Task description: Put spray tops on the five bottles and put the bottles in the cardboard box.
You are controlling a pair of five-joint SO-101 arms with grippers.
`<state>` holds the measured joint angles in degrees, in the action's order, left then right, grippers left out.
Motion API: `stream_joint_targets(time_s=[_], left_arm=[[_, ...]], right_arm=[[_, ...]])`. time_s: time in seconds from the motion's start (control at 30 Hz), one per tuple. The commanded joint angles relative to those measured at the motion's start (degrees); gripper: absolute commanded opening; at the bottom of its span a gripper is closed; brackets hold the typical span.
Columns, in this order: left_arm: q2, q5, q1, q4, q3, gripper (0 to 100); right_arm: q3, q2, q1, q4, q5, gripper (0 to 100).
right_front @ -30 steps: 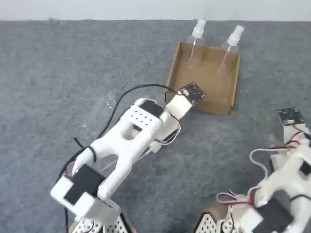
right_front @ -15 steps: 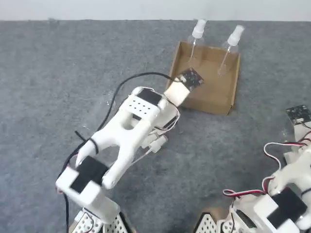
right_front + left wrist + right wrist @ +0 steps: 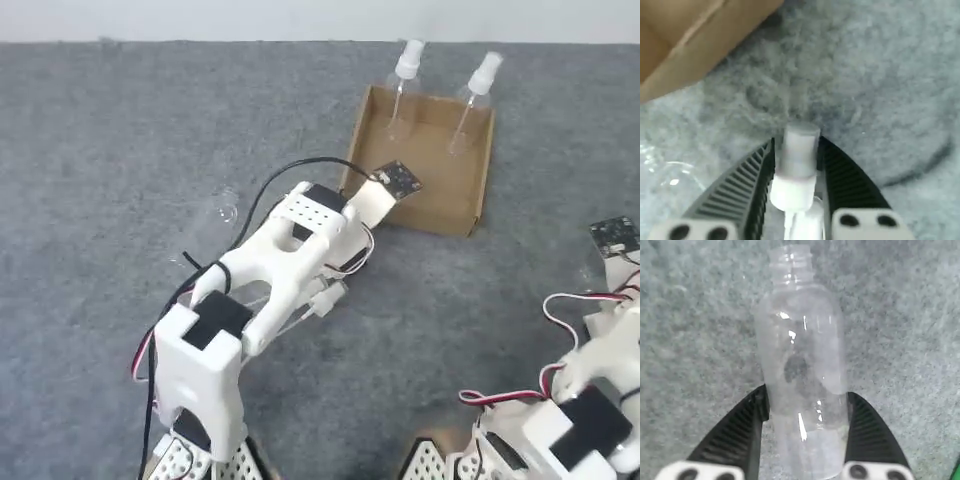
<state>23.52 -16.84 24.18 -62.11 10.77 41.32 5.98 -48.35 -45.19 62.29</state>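
In the left wrist view my left gripper (image 3: 796,142) is closing around a white spray top (image 3: 797,172), lying on the grey carpet near a corner of the cardboard box (image 3: 685,45). The right wrist view has my right gripper (image 3: 806,395) shut on a clear capless bottle (image 3: 800,340), its open neck pointing away from the jaws. From above, the left arm (image 3: 290,250) stretches toward the front left corner of the cardboard box (image 3: 415,218). Two bottles with spray tops (image 3: 405,75) (image 3: 478,85) stand at the back of the box. The right arm (image 3: 600,370) sits at the lower right.
Another clear capless bottle (image 3: 205,225) lies on the carpet left of the left arm; its edge shows in the left wrist view (image 3: 660,172). Cables loop over both arms. Open carpet lies between the arms and along the far left.
The right arm pulled back toward the right edge with its bottle, then stayed put. The left arm's base and elbow swung, while its wrist stayed by the box's front left corner.
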Motion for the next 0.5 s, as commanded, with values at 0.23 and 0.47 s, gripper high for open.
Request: stream_joint_targets(time_s=[0.23, 0.47], left_arm=[[-10.11, 2.11, 0.09, -3.52, -2.24, 3], [-21.36, 4.13, -0.79, -5.80, -2.07, 3]], right_arm=[[0.00, -1.63, 0.04, 0.22, 0.35, 11.3], [-0.09, -1.10, 2.59, -5.05, 0.35, 14.3]])
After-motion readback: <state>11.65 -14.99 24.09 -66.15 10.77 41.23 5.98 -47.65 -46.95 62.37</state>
